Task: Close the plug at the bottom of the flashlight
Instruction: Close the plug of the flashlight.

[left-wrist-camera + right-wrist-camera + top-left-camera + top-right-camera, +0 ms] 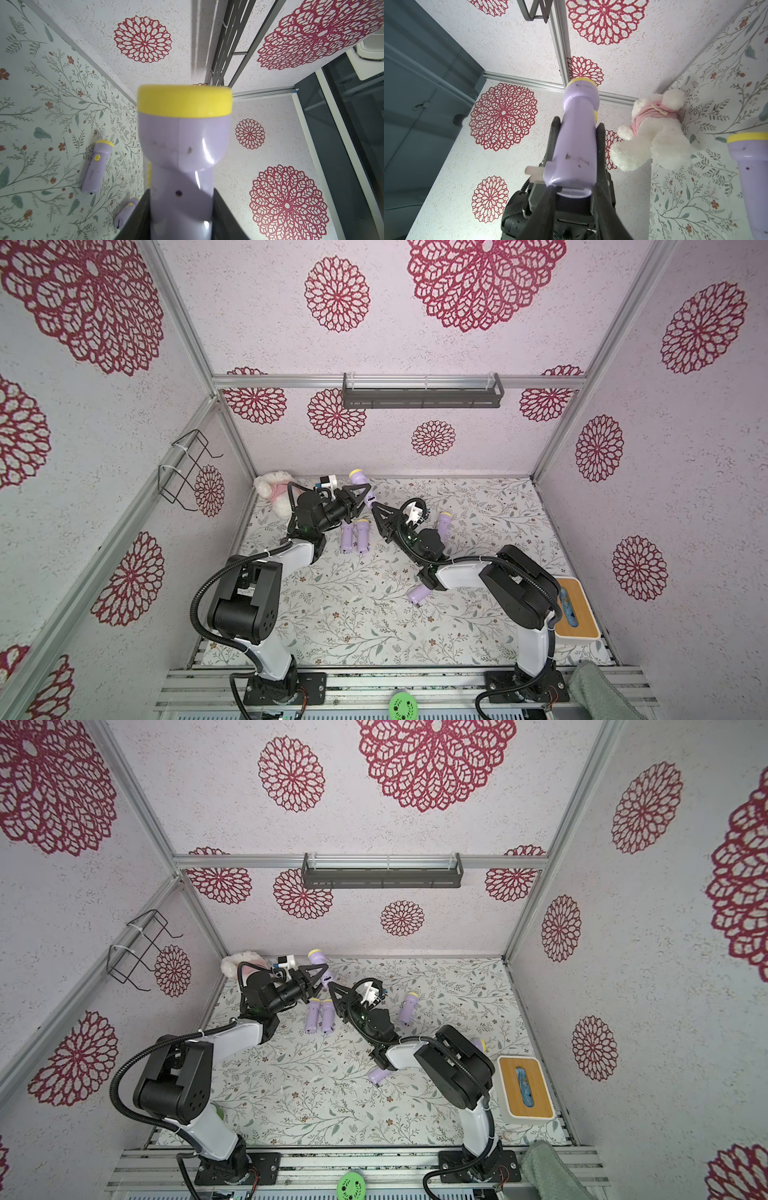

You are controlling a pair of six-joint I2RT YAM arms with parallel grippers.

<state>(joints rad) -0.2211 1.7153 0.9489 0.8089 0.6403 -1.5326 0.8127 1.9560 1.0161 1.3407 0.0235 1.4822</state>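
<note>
1. The left claw [365, 498] is gripping the lilac flashlight [357, 480] round its barrel. It is holding it clear of the bench [353, 614], with the yellow head toward the back wall.
2. The right claw [376, 509] is sitting at the flashlight's bottom end with its jaws narrow; I cannot tell whether they are pinching anything.
3. In the right wrist view the pale plug [534, 173] is sticking out sideways from the flashlight's base, not seated.
4. Below the claws a spare pair of flashlights [346, 537] is lying side by side on the bench. A lone flashlight [444, 525] is lying just beyond the right wrist, and a half-hidden flashlight [417, 594] is poking out from under the right forearm.
5. A pale covering printed with leafy sprigs and small flowers is lying over the bench.
6. A white plush toy [272, 491] in pink is lying in the far left corner. A box with a wooden lid [575, 610] is sitting at the right edge, and a green towel [590, 693] is hanging at the near right rail.
7. White textured walls [249, 302] printed with red rosettes are enclosing the bench on three sides. A dark shelf [422, 391] is hanging on the back wall and a wire rack [187, 468] on the left one.
</note>
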